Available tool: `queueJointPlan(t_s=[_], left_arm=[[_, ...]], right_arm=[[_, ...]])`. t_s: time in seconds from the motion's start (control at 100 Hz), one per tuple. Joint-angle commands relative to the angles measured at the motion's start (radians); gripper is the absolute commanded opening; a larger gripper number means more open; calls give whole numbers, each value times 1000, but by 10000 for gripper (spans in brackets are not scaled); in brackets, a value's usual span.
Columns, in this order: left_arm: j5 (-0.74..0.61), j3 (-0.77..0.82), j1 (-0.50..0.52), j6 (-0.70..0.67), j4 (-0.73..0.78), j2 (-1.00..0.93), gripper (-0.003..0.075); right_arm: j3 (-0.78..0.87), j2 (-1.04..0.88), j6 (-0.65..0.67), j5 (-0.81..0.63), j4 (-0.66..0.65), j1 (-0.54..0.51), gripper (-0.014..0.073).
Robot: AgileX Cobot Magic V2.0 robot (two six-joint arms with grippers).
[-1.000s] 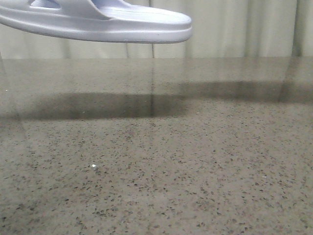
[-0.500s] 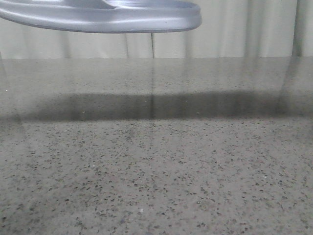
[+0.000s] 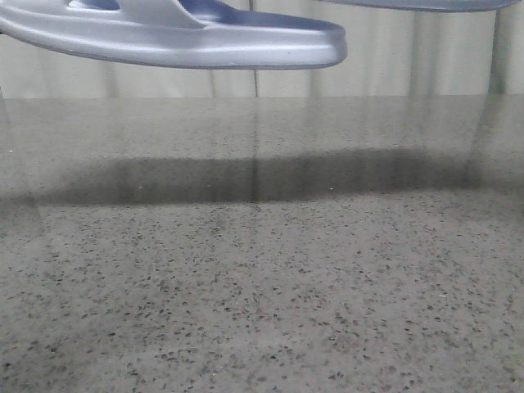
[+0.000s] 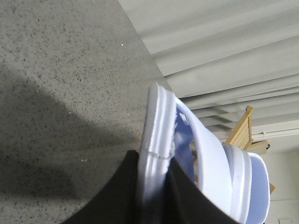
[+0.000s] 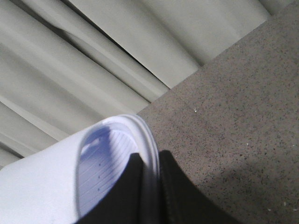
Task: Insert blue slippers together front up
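One blue slipper [image 3: 180, 33] hangs in the air above the table at the top left of the front view, lying flat with its strap hole showing. The edge of the second slipper [image 3: 417, 4] shows at the top right. No gripper shows in the front view. In the left wrist view my left gripper [image 4: 154, 158] is shut on the sole rim of a slipper [image 4: 156, 121]; its strap [image 4: 210, 163] lies beyond. In the right wrist view my right gripper [image 5: 149, 156] is shut on the rim of the other slipper [image 5: 103, 158], whose ribbed footbed shows.
The speckled grey stone table [image 3: 262, 286] lies below both slippers, with their shadows across its far part. A pale pleated curtain [image 3: 393, 57] hangs behind. A wooden frame [image 4: 243, 130] stands past the table in the left wrist view.
In the front view the left slipper has shifted a little to the right and dipped lower, showing its strap hole again. The second slipper's edge has come in at the top right.
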Motion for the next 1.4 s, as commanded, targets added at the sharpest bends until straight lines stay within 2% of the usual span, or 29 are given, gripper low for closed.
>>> queueJointPlan(t_s=[0.0,0.73,1.09,1.39], left_arm=[[34,-25,-12,-8,-84,-19,16],[25,-25,-12,-23,-84,-19,16],[67,-25,-12,-59,-84,-19,16],[137,-25,-12,-86,-84,-19,16]], right_arm=[[-24,10,-2,-76,-4,1,-85],[-24,86,-12,-86,26,5,-85],[-24,86,-5,-135,95,114,-85],[-24,86,-3,-136,117,150,-85]])
